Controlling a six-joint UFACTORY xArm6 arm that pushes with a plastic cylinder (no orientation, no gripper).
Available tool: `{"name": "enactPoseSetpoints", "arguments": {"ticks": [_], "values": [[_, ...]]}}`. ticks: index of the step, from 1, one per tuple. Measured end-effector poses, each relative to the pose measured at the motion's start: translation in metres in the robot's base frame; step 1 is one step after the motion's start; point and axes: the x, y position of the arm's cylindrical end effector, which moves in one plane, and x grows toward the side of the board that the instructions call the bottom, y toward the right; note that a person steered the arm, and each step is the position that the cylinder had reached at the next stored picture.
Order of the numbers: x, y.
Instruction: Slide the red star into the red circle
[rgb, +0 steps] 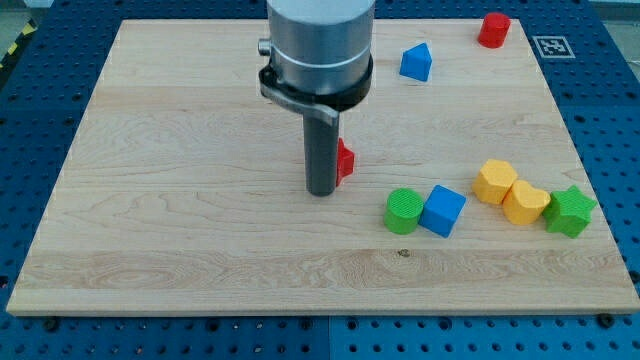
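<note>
The red star (344, 160) sat near the board's middle, touching the right side of my tip (322, 191), a bare rod gripping nothing, while the red circle (493, 30) stood well apart near the top-right corner, so most sliding remained

Grey cylinder, dark collar (bolted), dark rod (322, 160).

Blue triangular block (416, 62); green cylinder (403, 211) touching blue cube (443, 210).

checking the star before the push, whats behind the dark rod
A red block peeks out at the rod's right, just by my tip. Most of it is covered by the rod, so its star shape cannot be confirmed, nor whether they touch.
</note>
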Motion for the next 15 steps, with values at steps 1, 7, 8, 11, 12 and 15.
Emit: {"name": "enactPoseSetpoints", "arguments": {"ticks": [1, 7, 8, 11, 12, 15], "values": [[-0.025, 0.012], [-0.134, 0.113], [-0.12, 0.121], [-0.098, 0.182], [-0.098, 0.189], [-0.122, 0.181]]}}
